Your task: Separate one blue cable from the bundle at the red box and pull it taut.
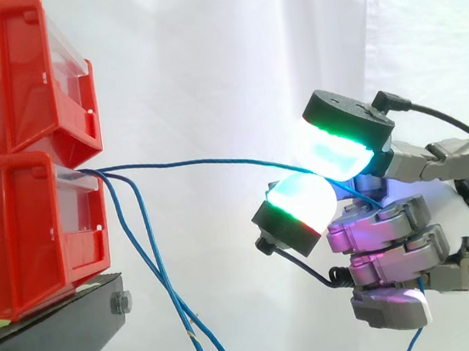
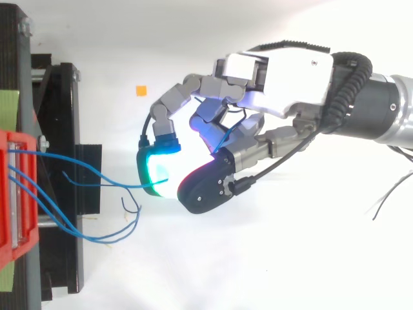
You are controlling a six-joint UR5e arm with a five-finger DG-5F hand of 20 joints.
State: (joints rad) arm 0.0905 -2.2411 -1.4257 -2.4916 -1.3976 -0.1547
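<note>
One thin, limp blue cable (image 1: 198, 160) from the red plastic bin (image 1: 28, 235) sits pinched between the robot hand's (image 2: 290, 71) curled glowing fingertips (image 1: 304, 201), probably light and slippery, so grip firmly there.

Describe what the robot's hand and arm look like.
The hand has a white palm shell and grey metal finger links. Its fingertips are thick rounded pads in black housings, glowing white and cyan with green and red edges; others glow magenta. The arm behind it is black, then silver.
</note>
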